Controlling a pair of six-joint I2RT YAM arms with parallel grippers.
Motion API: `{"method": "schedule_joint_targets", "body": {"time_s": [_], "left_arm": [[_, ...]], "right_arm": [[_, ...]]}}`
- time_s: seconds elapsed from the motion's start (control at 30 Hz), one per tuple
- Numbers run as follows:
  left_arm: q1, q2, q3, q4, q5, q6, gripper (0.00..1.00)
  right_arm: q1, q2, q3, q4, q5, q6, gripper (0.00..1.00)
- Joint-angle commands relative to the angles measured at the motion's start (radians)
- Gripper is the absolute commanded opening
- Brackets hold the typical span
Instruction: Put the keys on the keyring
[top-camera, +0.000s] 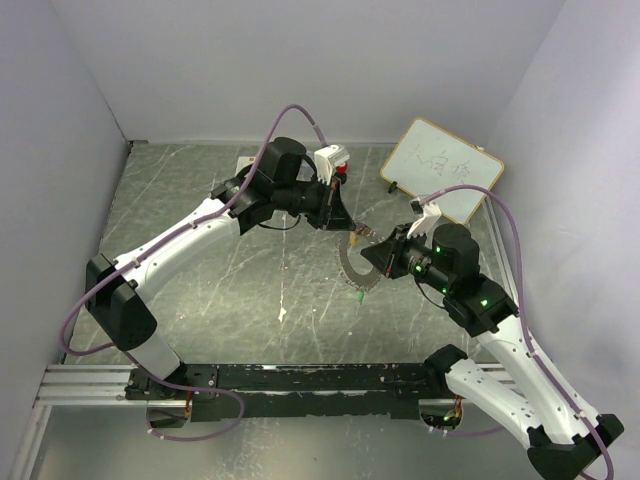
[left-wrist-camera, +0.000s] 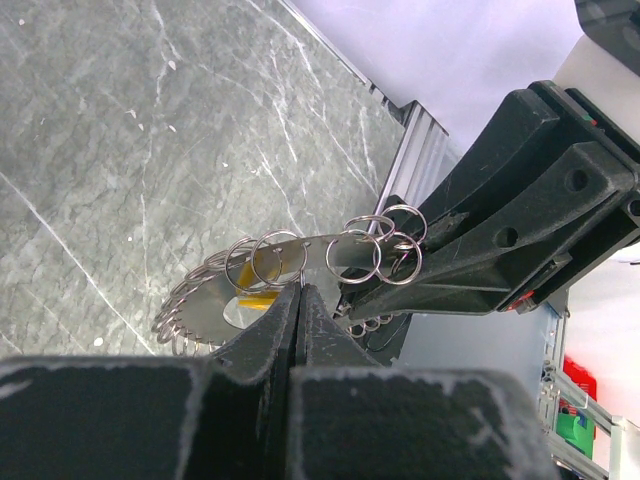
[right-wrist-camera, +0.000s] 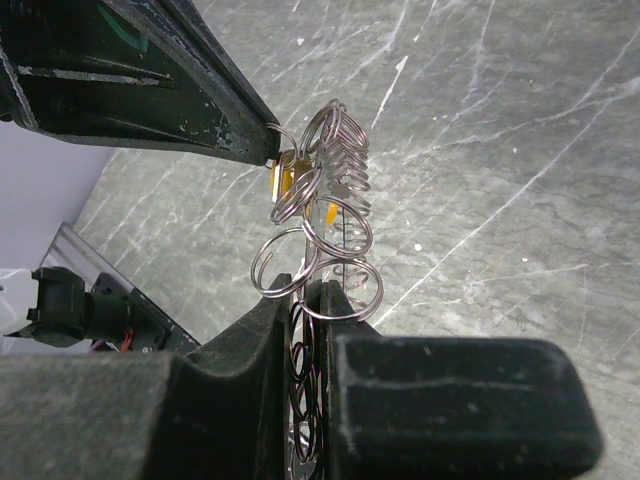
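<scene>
Right pincer (right-wrist-camera: 312, 297) clamped the keyring (left-wrist-camera: 316, 250); left pincer (left-wrist-camera: 300, 296), tips together, met the yellow key (right-wrist-camera: 284, 176); whiteboard (top-camera: 441, 166) at two o'clock bore illegible scrawl.

The whole table (top-camera: 250, 290) is viewed from above and behind both arm bases. The left wrist view is aimed closely along the left gripper (left-wrist-camera: 300, 305), the right along the right gripper (right-wrist-camera: 312, 300); the keyring (top-camera: 350, 272) is shared by all three.
</scene>
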Motion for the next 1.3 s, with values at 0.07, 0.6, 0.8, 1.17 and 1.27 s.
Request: {"method": "schedule_joint_targets", "body": {"time_s": [0.07,0.6,0.8,1.17,1.27], "left_arm": [[-0.008,0.008,0.031,0.006,0.009,-0.011,0.07],[-0.009,0.013,0.035,0.017,0.028,-0.014,0.07],[-0.013,0.014,0.036,0.024,0.033,-0.015,0.07],[-0.018,0.024,0.041,0.019,0.027,-0.013,0.07],[-0.018,0.027,0.045,0.011,0.018,-0.013,0.07]], "right_arm": [[0.007,-0.018,0.002,0.016,0.006,-0.006,0.0],[0.007,-0.017,0.002,0.014,0.004,-0.006,0.0],[0.007,-0.018,0.001,0.014,0.004,-0.006,0.0],[0.008,-0.021,0.002,0.009,0.007,-0.008,0.0],[0.008,-0.021,0.003,0.006,0.007,-0.008,0.0]]}}
